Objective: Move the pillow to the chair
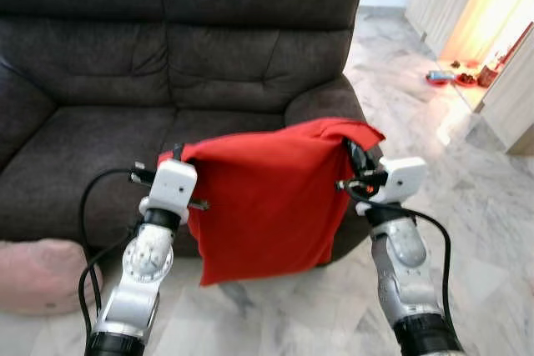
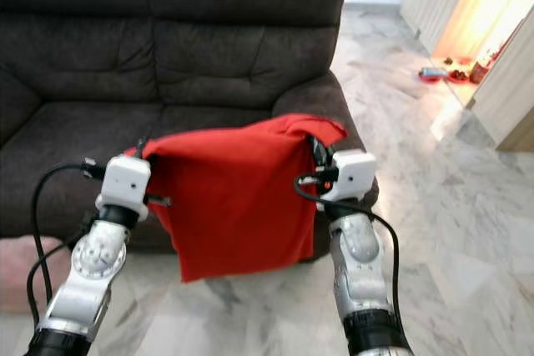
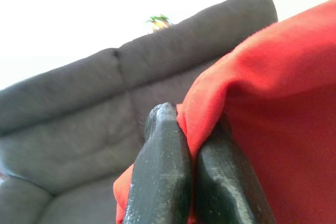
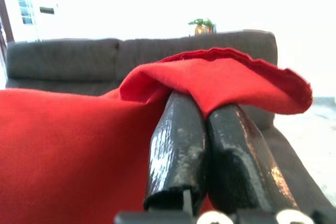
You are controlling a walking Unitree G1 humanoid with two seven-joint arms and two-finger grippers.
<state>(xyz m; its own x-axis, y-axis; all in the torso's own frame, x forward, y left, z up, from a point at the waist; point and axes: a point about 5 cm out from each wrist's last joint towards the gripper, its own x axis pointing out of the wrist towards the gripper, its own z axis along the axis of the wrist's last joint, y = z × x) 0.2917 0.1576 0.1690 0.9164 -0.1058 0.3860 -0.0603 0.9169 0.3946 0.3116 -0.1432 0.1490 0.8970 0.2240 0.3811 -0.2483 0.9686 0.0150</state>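
The dark sofa (image 1: 167, 81) stands close ahead, its right armrest (image 1: 325, 106) just behind the hanging red pillow (image 1: 267, 198), blocking forward passage. Marble floor (image 1: 467, 206) lies open to the right. A pink cushion (image 1: 42, 273) sits at the sofa's lower left front edge.

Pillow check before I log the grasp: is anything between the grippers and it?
Nothing is. The left gripper and right gripper are each shut on an upper corner of the red pillow, which hangs between them in front of the sofa. No chair can be made out here.
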